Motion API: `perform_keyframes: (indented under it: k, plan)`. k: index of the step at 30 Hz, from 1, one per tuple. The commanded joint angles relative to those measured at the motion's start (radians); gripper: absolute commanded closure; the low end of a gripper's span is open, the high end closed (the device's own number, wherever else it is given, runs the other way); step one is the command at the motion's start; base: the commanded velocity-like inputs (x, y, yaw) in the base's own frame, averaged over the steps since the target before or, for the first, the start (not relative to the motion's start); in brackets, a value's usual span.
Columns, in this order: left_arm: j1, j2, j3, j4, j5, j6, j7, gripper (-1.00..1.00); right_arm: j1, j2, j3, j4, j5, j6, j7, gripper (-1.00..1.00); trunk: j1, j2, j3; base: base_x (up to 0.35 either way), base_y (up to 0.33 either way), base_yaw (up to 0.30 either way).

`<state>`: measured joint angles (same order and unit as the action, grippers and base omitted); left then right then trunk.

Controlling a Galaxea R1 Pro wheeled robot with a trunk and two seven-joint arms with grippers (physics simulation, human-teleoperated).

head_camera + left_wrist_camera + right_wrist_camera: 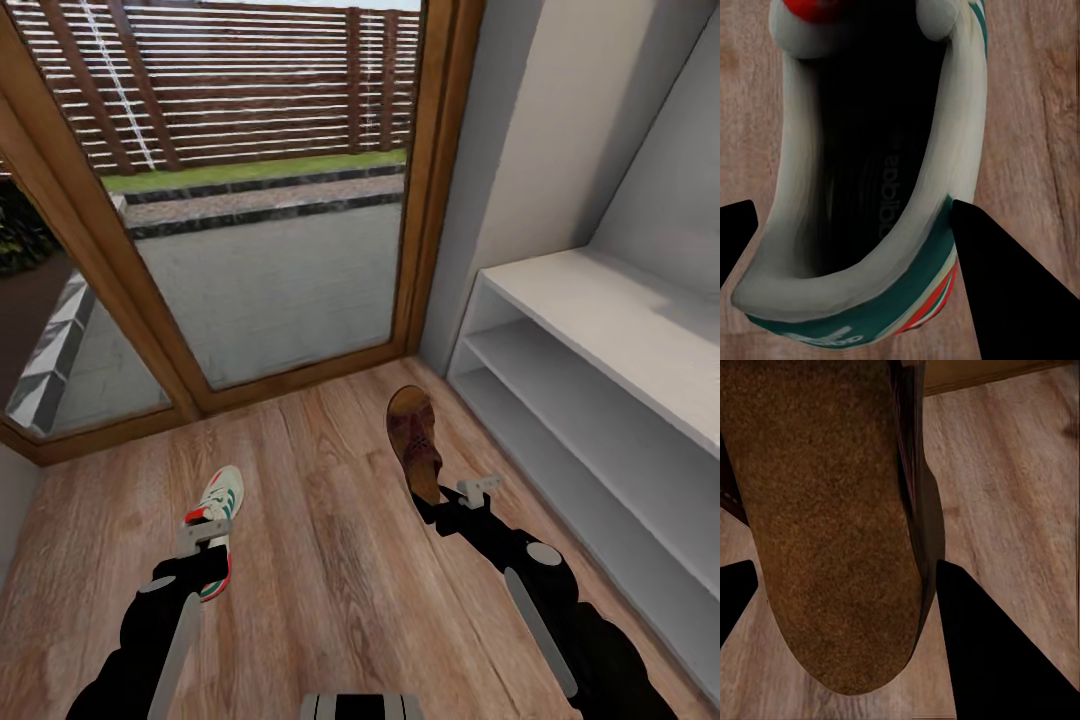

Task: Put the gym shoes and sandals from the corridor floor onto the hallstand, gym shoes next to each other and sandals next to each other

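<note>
I see my left end effector (851,247) gripping the heel of the gym shoe (220,505) above the corridor floor (320,560), fingers closed on it. My right end effector (844,607) grips the sandal (415,445) heel likewise, near the hallstand (600,400).

White, green-striped gym shoe (218,518), reddish-brown sandal (414,442), seemingly tan footbed (825,525)

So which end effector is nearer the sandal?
Right. The right end effector grips the sandal's heel; the left end effector grips the gym shoe.
</note>
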<state>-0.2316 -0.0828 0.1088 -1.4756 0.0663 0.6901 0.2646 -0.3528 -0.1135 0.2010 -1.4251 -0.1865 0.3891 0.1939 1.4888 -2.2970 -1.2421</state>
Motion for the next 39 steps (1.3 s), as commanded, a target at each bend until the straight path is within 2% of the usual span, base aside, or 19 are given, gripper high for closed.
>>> perform_keyframes:
  k: [1,29,39]
  plan:
    - [0.0,0.0,0.0,0.0,-0.001,0.0,-0.002,1.0,0.0,0.0,0.0,0.0,-0.003,0.001,0.0,1.0,0.0,0.0,0.0,0.0,0.126,-0.297]
    - [0.0,0.0,-0.001,0.0,-0.001,0.0,-0.002,1.0,0.0,0.0,0.0,0.0,-0.003,0.001,0.001,1.0,0.0,0.0,0.0,-0.001,0.016,-0.297]
    - [0.0,0.0,-0.001,0.0,-0.001,0.0,-0.002,1.0,0.0,0.0,0.0,0.0,-0.003,0.001,0.0,1.0,0.0,0.0,0.0,-0.183,0.187,-0.297]
